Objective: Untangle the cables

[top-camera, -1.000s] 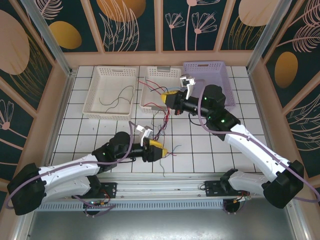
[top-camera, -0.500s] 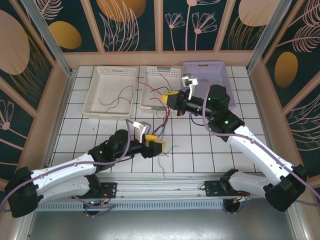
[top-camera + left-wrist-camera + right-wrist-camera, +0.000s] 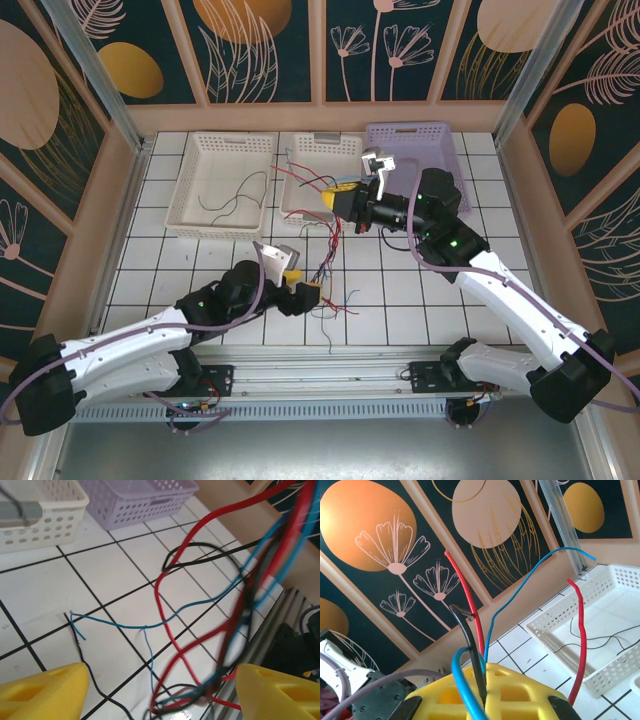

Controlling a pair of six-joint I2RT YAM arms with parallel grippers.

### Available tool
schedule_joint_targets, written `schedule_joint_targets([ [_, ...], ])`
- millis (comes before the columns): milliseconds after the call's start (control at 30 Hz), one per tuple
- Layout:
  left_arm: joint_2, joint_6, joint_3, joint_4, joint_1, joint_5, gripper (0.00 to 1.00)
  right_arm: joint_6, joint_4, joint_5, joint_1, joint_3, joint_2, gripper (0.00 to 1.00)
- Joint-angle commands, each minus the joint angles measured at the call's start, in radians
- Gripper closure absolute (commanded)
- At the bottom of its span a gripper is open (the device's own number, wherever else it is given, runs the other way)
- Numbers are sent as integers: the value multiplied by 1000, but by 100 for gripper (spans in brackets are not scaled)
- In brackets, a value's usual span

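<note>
Now, your right gripper [image 3: 336, 197] has its yellow fingers [image 3: 520, 695] squeezed together on the thin red, blue and black cables [image 3: 328, 250]. It holds them up in the air, just in front of the middle white plastic basket [image 3: 300, 217]. In the right wrist view the short ends poke up out of the shut fingers. From there the cables hang down in one long bunch. The bunch runs from the far side toward you and lands on the white tiled table [image 3: 200, 270]. The loose ends lie in a messy little pile there, just beside your left gripper [image 3: 303, 281]. That left gripper sits low over the table with its two yellow fingers wide apart, and it grips nothing. In the left wrist view the bunch comes down close to the right-hand finger, and the single red, blue and black strands fan out on the tiles between the two fingers. So the left arm is the near one for the bottom of the bunch, and the right arm has the top. I think the next job is to pick one strand down low. The bunch lies just to the right of the left gripper, so you would have to aim at one strand and not the whole lot, or the knot may only get tighter.
</note>
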Motion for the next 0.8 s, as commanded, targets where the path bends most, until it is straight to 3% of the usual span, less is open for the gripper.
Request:
schedule_joint_targets([
  [0, 31, 30, 45, 14, -6, -17, 24, 31, 61, -54, -4, 34, -9, 100],
  [100, 47, 34, 54, 32, -5, -22, 29, 40, 65, -67, -3, 31, -12, 100],
  [133, 49, 36, 57, 38, -5, -19, 36, 38, 63, -64, -3, 30, -13, 100],
  [233, 45, 34, 54, 51, -5, -16, 69, 29, 41, -45, -5, 26, -18, 100],
  [367, 26, 19, 26, 87, -6, 11, 100, 21, 8, -18, -5, 11, -22, 100],
  [633, -86, -33, -70, 177, -5, 55, 100, -11, -88, 96, -15, -36, -47, 98],
  [767, -156, -51, -104, 205, -6, 65, 100, -2, -105, 126, -32, -95, -83, 65],
])
